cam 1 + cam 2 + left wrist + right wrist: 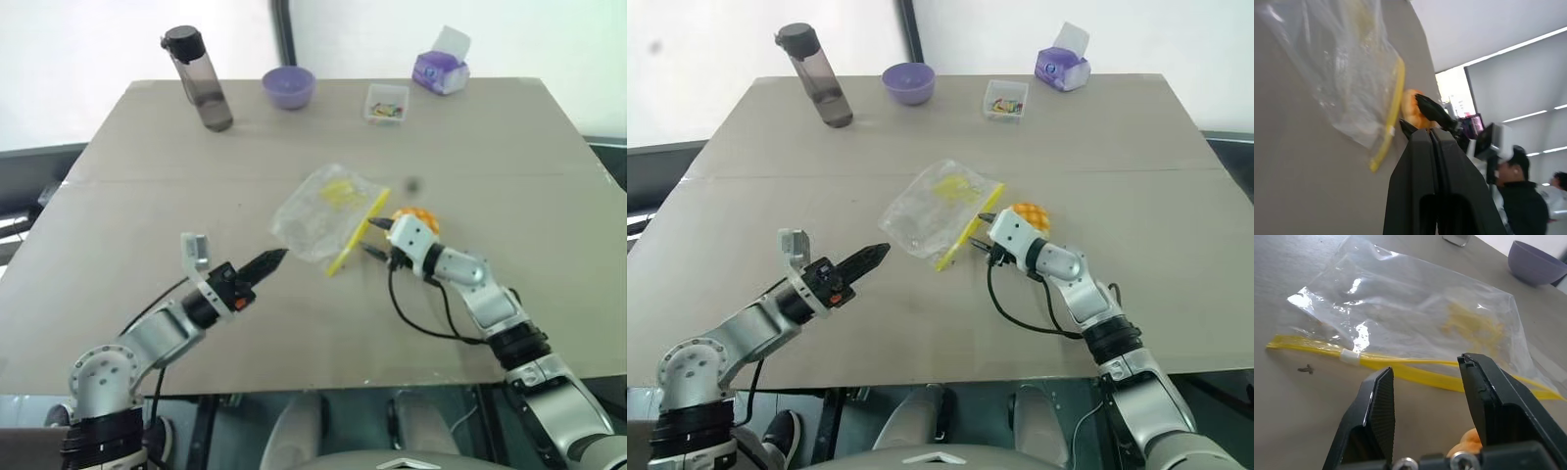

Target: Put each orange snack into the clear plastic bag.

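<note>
Clear and crinkled, the clear plastic bag [323, 211] lies flat near the middle of the bench [118, 196], its yellow strip [358, 230] along the edge that faces the right hand [373, 238]. That hand reaches in low from the near right edge with its two black fingers [1376, 406] spread apart and nothing between them, their tips just short of the strip. One orange snack [418, 216] sits on the bench beside this hand, on its far side and just next to the bag's yellow edge, outside the bag. A pale yellow patch shows through the bag's film. The left hand [266, 261] comes in from the near left edge, its fingers clenched together on nothing, the tips pointing at the bag's near corner and stopping a little short of it. Along the far edge stand a dark bottle [201, 83], a purple bowl [289, 86], a small clear box [386, 103] of coloured bits and a purple tissue pack [441, 69].
</note>
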`<state>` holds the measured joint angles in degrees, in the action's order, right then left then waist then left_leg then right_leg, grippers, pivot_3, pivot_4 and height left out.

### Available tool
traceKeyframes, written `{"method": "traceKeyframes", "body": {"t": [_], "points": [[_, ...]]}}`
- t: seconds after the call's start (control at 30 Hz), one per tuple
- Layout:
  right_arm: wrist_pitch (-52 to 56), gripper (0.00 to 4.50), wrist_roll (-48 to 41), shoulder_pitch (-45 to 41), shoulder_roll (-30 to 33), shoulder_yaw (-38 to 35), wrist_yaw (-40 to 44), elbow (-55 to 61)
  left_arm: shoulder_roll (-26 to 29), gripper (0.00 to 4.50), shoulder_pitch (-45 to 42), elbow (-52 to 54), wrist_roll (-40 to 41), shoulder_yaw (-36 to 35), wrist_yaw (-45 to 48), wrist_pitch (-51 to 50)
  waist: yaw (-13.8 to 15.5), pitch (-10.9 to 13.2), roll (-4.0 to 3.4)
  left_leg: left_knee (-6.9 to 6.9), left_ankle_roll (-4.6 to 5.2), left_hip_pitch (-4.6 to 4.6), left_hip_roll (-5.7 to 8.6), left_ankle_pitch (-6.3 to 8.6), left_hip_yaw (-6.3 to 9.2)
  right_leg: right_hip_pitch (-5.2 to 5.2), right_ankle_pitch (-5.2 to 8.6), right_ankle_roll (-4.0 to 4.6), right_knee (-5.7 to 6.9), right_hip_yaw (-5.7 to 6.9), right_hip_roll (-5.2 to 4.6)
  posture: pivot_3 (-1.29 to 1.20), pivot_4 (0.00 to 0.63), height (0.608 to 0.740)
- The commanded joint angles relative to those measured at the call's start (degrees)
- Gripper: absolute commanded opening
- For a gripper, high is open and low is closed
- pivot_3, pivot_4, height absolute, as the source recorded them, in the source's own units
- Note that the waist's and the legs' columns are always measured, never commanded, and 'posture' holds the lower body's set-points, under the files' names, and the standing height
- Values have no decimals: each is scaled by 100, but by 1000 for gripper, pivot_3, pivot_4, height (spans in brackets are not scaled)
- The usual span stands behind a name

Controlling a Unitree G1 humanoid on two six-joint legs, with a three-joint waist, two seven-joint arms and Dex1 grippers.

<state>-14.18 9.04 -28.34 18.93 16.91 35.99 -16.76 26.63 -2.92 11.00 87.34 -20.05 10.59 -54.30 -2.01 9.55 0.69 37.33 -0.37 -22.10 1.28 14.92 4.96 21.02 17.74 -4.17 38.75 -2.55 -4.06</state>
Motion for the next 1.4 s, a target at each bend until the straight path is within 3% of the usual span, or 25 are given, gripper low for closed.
{"method": "traceKeyframes", "body": {"t": [0.03, 0.17, 0.27, 0.3, 0.57, 0.73, 1.0, 1.1, 1.2, 1.23, 1.37, 1.4], "points": [[-300, 2372, -86, 65, 7, -73, -39, 140, -148, 1049, 62, 386, -193, 20, -78, 236, -11, 0, 0, 0, 0, -2, -6, 0, 0, 3, 0, 0, 0, -1, 0, 0, 150, 740], [-286, 2372, -345, 131, 21, -218, 50, 439, -315, 2666, 6, 228, -758, 11, -638, 527, -19, 0, 0, 0, 0, -3, -9, 0, -3, 7, 0, 0, 4, -4, 0, 0, 150, 740], [20, 2372, -753, 232, 96, -285, 370, 857, -423, 4253, -54, 82, -801, -63, -881, 563, -15, 0, 1, 0, 1, -4, -10, 0, -1, 7, 0, -1, 6, -3, 1, 0, 150, 740], [79, 2372, -884, 267, 143, -276, 528, 985, -424, 4388, -64, 75, -874, -64, -887, 584, -14, 0, 1, 0, 1, -4, -10, 0, -1, 7, 0, -1, 6, -3, 1, 0, 150, 740], [348, 2372, -1076, 377, 368, -295, 808, 1410, -579, 4388, -324, -227, -1471, 76, -986, 651, -16, -1, -1, 0, 9, 6, -6, 5, -2, 2, 0, -1, 11, -3, 3, 0, 150, 740], [817, 2372, -1572, 329, 307, -279, 1156, 1902, -1037, 4388, -1054, -1082, -2128, 536, -748, 785, 76, -5, -9, 3, 7, 13, 3, 3, 8, -15, 0, -1, 10, 7, 3, 0, 150, 740], [870, 2372, -1405, 418, 304, -255, 1061, 1932, -1295, 4388, -1752, -1919, -2859, 690, -263, 793, 138, -10, -9, 7, -1, 22, 12, -2, 18, -30, 0, -1, 6, 16, -1, 0, 150, 740], [867, 2372, -1377, 434, 285, -249, 1027, 1944, -1316, 3763, -1832, -2002, -2925, 659, -140, 665, 137, -10, -9, 6, -2, 22, 11, -3, 19, -33, 0, -2, 6, 16, 0, 0, 150, 740], [825, 2372, -1347, 470, 290, -257, 1000, 1930, -1352, 2350, -1876, -2033, -2949, 524, -173, 584, 138, -9, -8, 6, -3, 19, 12, -3, 19, -33, 0, -2, 2, 16, -2, 0, 150, 740], [820, 2372, -1341, 476, 288, -260, 990, 1930, -1349, 1673, -1884, -2041, -2984, 504, -168, 577, 138, -9, -8, 6, -3, 14, 12, -3, 20, -31, 0, -2, -2, 17, -2, 0, 150, 740], [816, 2372, -1337, 489, 268, -259, 956, 1940, -1369, 183, -1896, -2076, -3036, 412, -156, 517, 139, -11, -11, 3, -3, 12, 12, -3, 21, -28, 0, -2, -6, 18, -4, 0, 150, 740], [811, 2372, -1330, 487, 257, -253, 944, 1934, -1375, 54, -1898, -2069, -3059, 405, -142, 500, 137, -11, -12, 3, -4, 14, 12, -4, 20, -28, 0, -2, -4, 18, -4, 0, 150, 740]]}}
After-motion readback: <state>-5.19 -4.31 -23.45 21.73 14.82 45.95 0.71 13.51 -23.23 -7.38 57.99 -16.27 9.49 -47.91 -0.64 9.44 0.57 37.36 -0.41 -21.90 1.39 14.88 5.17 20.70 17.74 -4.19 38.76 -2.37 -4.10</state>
